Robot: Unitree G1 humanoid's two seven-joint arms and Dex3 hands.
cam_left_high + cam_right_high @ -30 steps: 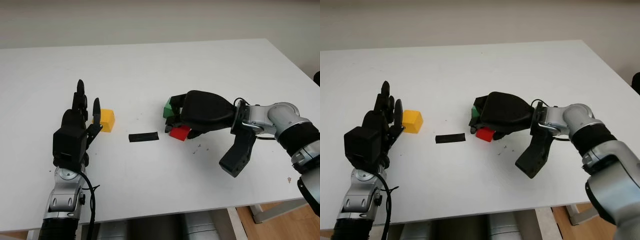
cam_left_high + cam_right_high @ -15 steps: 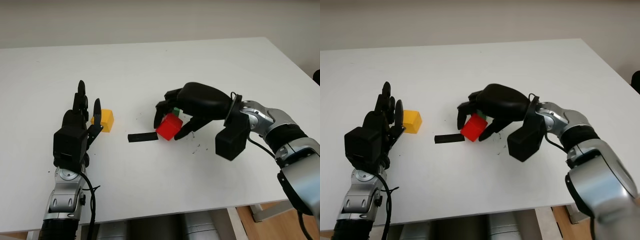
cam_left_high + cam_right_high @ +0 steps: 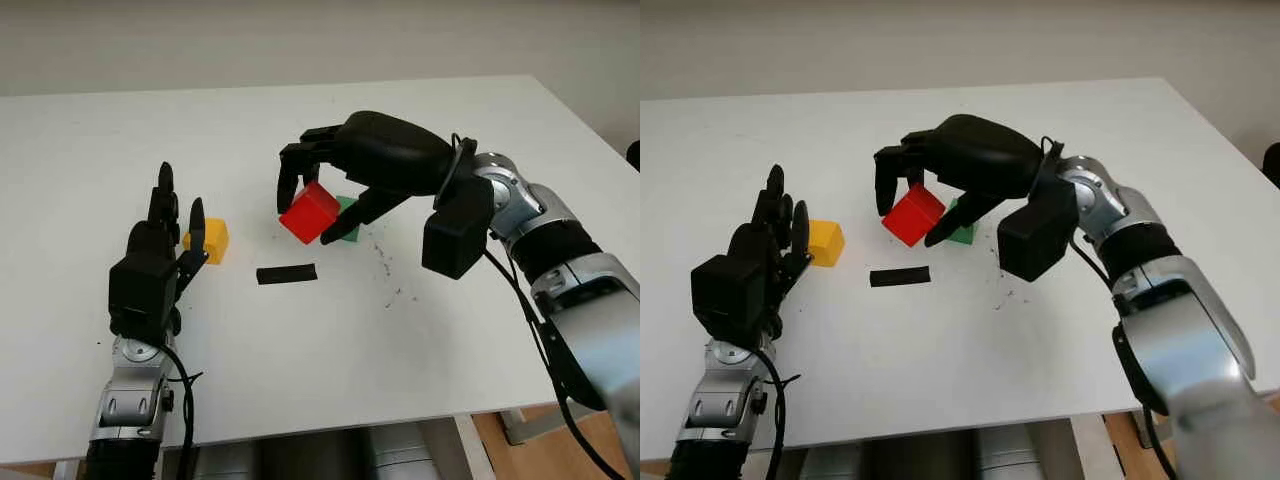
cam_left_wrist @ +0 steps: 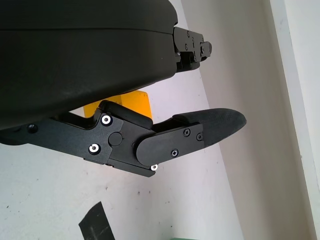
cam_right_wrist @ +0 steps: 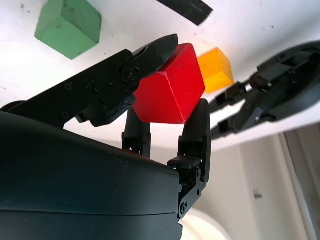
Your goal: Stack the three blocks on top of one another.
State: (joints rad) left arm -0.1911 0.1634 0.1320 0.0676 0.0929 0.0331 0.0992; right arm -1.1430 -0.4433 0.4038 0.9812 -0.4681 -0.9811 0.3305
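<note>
My right hand (image 3: pixel 312 196) is shut on the red block (image 3: pixel 309 212) and holds it in the air above the middle of the table. The red block (image 5: pixel 171 92) sits tilted between the fingertips. Just right of it and below, the green block (image 3: pixel 347 220) lies on the table, partly hidden by a finger. The yellow block (image 3: pixel 211 241) sits to the left, close beside my left hand (image 3: pixel 165 235), which is open with its fingers pointing away from me. The yellow block (image 4: pixel 120 104) peeks out from behind the left hand's shell.
A short strip of black tape (image 3: pixel 287 274) lies on the white table (image 3: pixel 300 120) between the yellow block and the green one. Small dark specks mark the table right of the tape. The table's right edge runs near my right forearm.
My right hand has lifted the red block off the table and carried it up and left. The green block, earlier under the hand, now lies uncovered. The left hand has not moved.
</note>
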